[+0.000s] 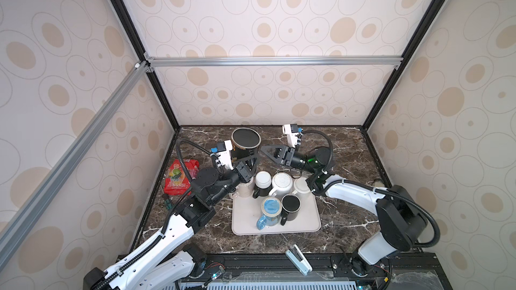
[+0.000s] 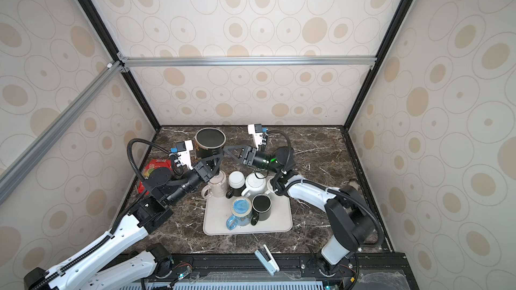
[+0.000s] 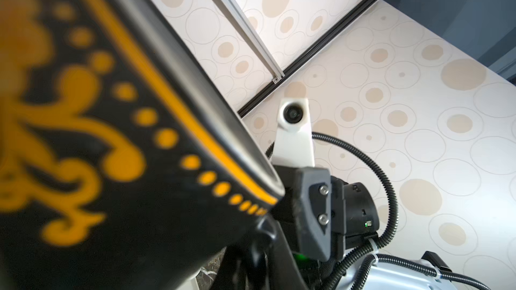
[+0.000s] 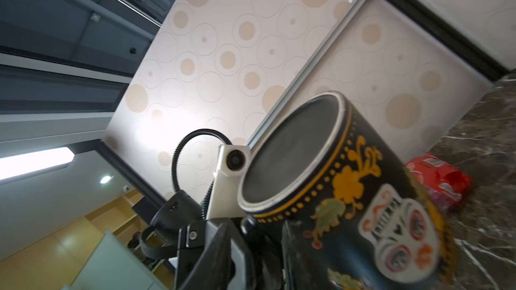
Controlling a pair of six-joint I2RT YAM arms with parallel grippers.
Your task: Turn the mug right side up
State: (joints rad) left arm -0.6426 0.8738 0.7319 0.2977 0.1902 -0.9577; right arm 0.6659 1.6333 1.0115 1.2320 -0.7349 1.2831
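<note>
Both top views showed the black mug (image 1: pixel 245 142) held above the table's (image 1: pixel 349 218) far side, flat base upward, axis near vertical. Left gripper (image 1: pixel 252 160) reached up-forward, clamped at its handle; right gripper's (image 1: pixel 265 150) jaws stood slightly parted beside it.

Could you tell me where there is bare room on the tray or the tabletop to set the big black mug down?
The tray's near strip and left front corner are bare; its far half is crowded with mugs. The marble tabletop is open right of the tray, and between the tray and stapler.
</note>
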